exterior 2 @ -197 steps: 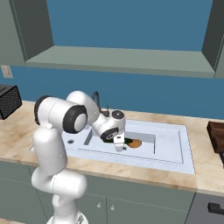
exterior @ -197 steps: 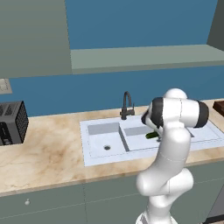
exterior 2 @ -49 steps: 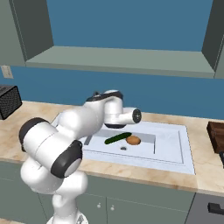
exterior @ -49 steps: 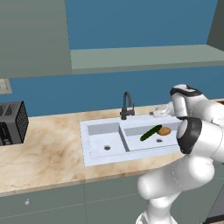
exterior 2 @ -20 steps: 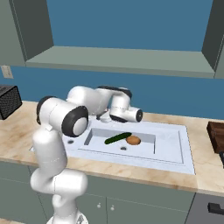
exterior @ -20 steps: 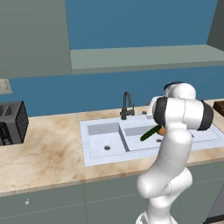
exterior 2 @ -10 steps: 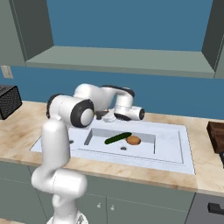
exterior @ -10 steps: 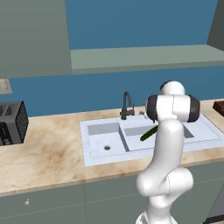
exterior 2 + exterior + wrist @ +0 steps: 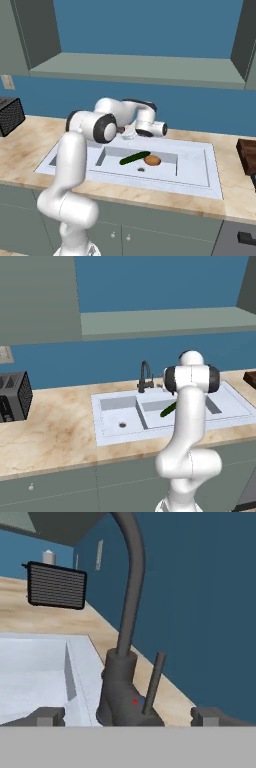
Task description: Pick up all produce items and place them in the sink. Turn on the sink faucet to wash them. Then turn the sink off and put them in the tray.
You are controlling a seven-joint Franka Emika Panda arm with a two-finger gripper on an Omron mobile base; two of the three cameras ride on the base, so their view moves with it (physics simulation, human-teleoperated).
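A dark green cucumber and a brown potato lie side by side in the larger basin of the pale sink, near its drain. In the left base view the cucumber pokes out from behind my arm. My gripper is open at the back rim of the sink. In the hand view the black faucet stands close between its spread fingertips, with the small lever upright beside the base. From the right base view the gripper points left at the faucet and holds nothing.
The dark brown tray sits on the counter at the far right. A black toaster stands on the counter at the far left. A shelf and cabinets hang above the blue back wall. No water runs from the spout.
My arm has swung left across the sink and the hand has settled close to the faucet base. The cucumber has turned and the potato has not moved.
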